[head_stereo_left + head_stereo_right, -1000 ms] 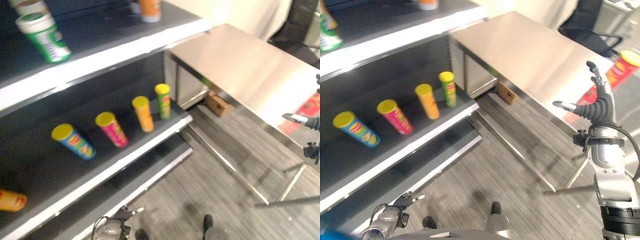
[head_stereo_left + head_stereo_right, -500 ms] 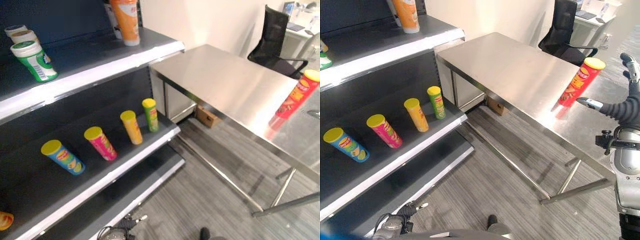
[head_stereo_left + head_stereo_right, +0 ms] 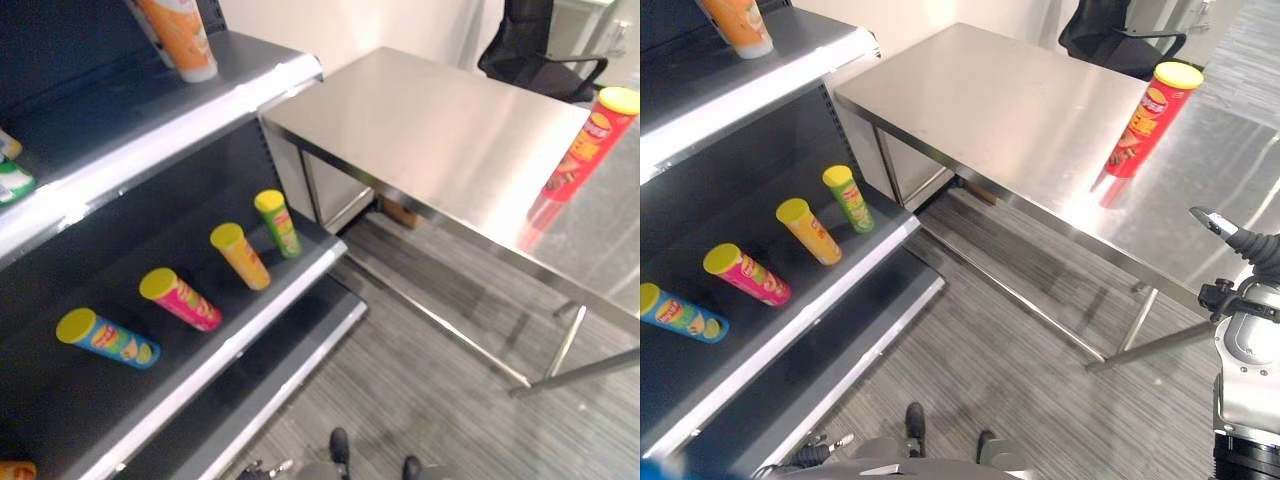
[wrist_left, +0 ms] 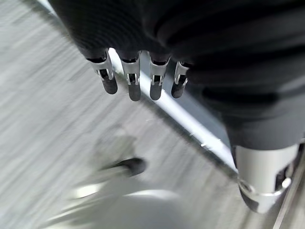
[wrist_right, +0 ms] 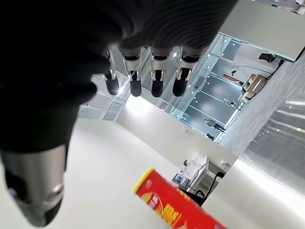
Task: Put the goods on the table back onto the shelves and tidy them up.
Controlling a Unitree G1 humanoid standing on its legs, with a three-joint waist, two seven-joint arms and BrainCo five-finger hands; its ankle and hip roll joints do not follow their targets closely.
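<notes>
Red can (image 3: pixel 1152 116): we log it upright on the steel table (image 3: pixel 1020 110), yellow lid up, well apart from our right hand (image 3: pixel 1240 240), fingers relaxed and empty. Left hand (image 4: pixel 143 81): fingers straight, holding nothing.

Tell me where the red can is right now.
The red can stands upright on the steel table, toward its far right part, near the black chair; the right robot hand is nearer, apart from it.

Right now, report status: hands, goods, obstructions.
Right hand open, empty, raised near table edge. Left hand open, empty, low over floor. Red can upright on table, untouched. Nothing between right hand and can.
</notes>
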